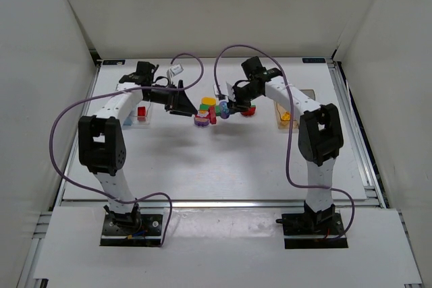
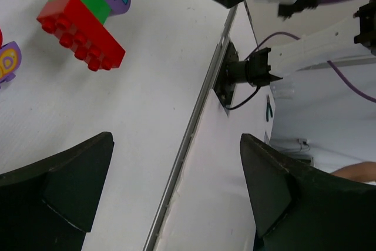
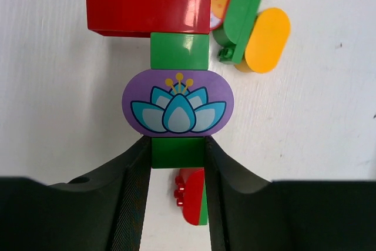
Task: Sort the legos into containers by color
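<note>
Currently the green brick (image 3: 178,152) sits pinched inside the right gripper (image 3: 176,145).

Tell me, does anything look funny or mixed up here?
Yes. One stack mixes colours: a red brick, a purple flower piece and green ones joined together. The right gripper pinches the end green brick. A yellow oval piece lies beside them.

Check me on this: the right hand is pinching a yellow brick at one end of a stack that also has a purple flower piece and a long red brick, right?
Not quite. The right hand is pinching a green brick, not a yellow one; the right wrist view shows it. The rest holds: it sits at one end of a stack with the purple flower piece and the long red brick.
</note>
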### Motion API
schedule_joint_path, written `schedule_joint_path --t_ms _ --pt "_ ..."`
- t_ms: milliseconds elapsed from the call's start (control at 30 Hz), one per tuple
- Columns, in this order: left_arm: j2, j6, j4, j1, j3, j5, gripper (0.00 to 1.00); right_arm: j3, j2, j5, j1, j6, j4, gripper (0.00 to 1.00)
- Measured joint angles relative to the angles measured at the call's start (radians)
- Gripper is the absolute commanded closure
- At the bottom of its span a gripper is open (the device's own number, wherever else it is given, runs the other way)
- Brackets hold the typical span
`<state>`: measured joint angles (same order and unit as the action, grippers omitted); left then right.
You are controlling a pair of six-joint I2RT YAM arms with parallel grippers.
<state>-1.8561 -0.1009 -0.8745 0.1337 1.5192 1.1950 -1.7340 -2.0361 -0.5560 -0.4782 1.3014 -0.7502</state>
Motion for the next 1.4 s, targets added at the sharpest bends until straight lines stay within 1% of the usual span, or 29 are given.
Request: schedule_joint_path --t_ms 67,133,233,400,567,767,967,1067,1200,1233,1300,1333,1400 --pt "0.029 0.051 0.088 -0.007 -0.068 0.007 0.03 -0.004 0.006 0.0 0.001 -0.084 0.018 1.0" --pt "0.043 0.085 0.144 -0.016 -0.1 0.005 0.06 -0.002 0.018 0.0 0.002 -0.154 0.032 1.0" --pt "0.034 0.099 0.172 -0.024 -0.082 0.003 0.09 0.016 0.052 -0.001 0.006 -0.224 0.057 1.0" --pt "0.006 0.106 0.203 -0.027 -0.043 -0.004 0.08 0.017 0.106 -0.027 0.006 -0.301 0.077 1.0" --pt "-0.052 0.105 0.197 -0.027 0.019 -0.005 0.08 0.015 0.124 -0.045 -0.009 -0.349 0.082 1.0" --pt "-0.086 0.089 0.175 -0.027 0.038 0.0 0.05 -0.007 0.124 -0.049 -0.046 -0.376 0.082 1.0" --pt "-0.087 0.067 0.142 -0.027 0.07 0.02 0.05 -0.036 0.124 -0.048 -0.084 -0.386 0.088 1.0" --pt "-0.087 0.058 0.133 -0.027 0.077 0.031 0.08 -0.051 0.123 -0.045 -0.097 -0.386 0.09 1.0" --pt "-0.099 0.052 0.119 -0.027 0.086 0.05 0.24 -0.075 0.111 -0.041 -0.11 -0.386 0.096 1.0" --pt "-0.104 0.048 0.117 -0.027 0.088 0.056 0.34 -0.08 0.107 -0.04 -0.111 -0.386 0.096 1.0" --pt "-0.114 0.044 0.106 -0.027 0.09 0.065 0.44 -0.09 0.1 -0.032 -0.112 -0.385 0.096 1.0" --pt "-0.119 0.038 0.098 -0.027 0.093 0.071 0.55 -0.091 0.098 -0.024 -0.112 -0.385 0.096 1.0" --pt "-0.121 0.035 0.081 -0.026 0.096 0.068 0.67 -0.091 0.097 -0.018 -0.112 -0.38 0.095 1.0"
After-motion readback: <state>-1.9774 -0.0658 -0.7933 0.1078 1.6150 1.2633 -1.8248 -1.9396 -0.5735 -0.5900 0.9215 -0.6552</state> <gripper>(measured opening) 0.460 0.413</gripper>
